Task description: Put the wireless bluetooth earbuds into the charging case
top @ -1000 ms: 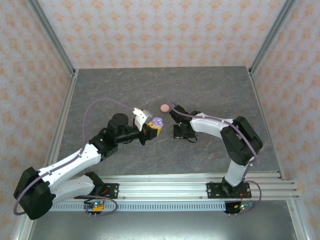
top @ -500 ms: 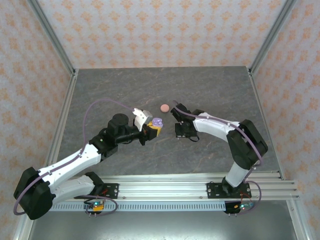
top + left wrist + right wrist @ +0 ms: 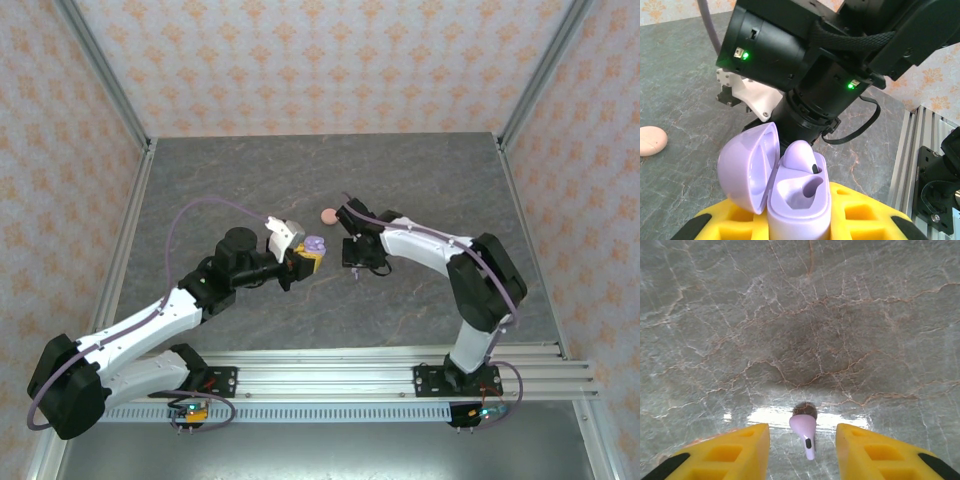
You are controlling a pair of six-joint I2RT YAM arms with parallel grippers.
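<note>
My left gripper [image 3: 310, 256] is shut on the lavender charging case [image 3: 800, 205], which stands upright between its yellow fingers [image 3: 875, 215]. The case lid [image 3: 747, 167] is swung open to the left. One lavender earbud [image 3: 802, 157] sits in the far socket, and the near socket is hollow. My right gripper [image 3: 802, 450] points down at the table with its yellow fingers [image 3: 735, 452] apart. A second lavender earbud [image 3: 805, 427] lies on the table between them, stem toward the camera, touching neither finger. In the top view the right gripper [image 3: 353, 260] hangs just right of the case [image 3: 315, 243].
A salmon-pink round disc [image 3: 328, 215] lies on the grey marbled table [image 3: 400, 180] behind both grippers, and in the left wrist view the disc [image 3: 651, 141] is at the far left. The right arm's black wrist [image 3: 805, 55] looms close behind the case. The aluminium rail [image 3: 930, 165] runs along the near edge.
The right gripper has risen slightly. The left arm and the case have not moved.
</note>
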